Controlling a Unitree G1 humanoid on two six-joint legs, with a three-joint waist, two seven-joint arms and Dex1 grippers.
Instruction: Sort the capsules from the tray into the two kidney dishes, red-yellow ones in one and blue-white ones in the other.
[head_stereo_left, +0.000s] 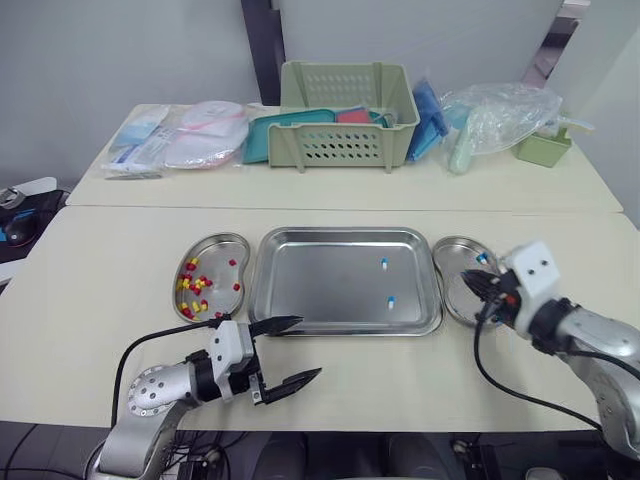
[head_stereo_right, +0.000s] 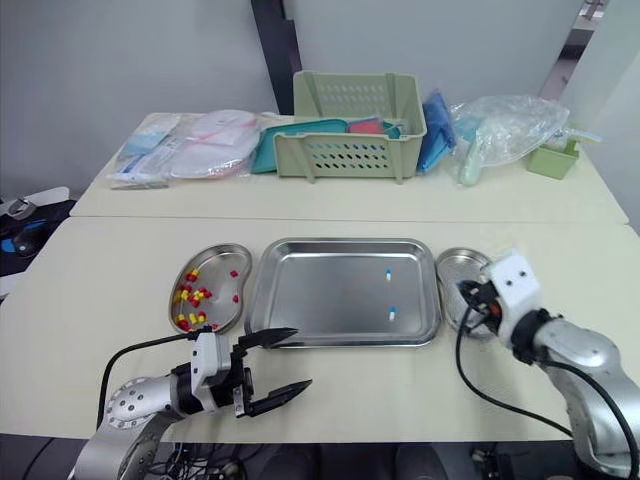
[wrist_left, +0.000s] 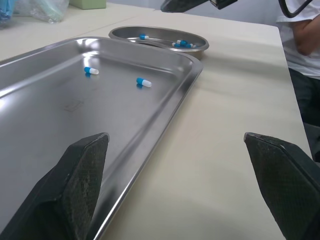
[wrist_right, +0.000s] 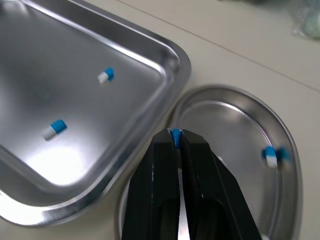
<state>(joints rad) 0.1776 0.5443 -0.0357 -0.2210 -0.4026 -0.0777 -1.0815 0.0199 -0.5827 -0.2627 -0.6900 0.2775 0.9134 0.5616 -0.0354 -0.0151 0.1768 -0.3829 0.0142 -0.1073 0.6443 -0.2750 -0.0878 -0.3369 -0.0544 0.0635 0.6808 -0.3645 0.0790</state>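
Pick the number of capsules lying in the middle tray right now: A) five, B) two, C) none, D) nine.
B: two blue-white capsules lie in the tray, toward its right side, while the right tool pinches a third capsule above the right kidney dish.

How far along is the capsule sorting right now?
Nearly finished. Done: the red-yellow capsules lie in the left kidney dish, none on the tray; a few blue-white ones lie in the right kidney dish. In hand: the right gripper is shut on a blue-white capsule above that dish. Left: two blue-white capsules on the tray. The left gripper is open near the tray's front edge.
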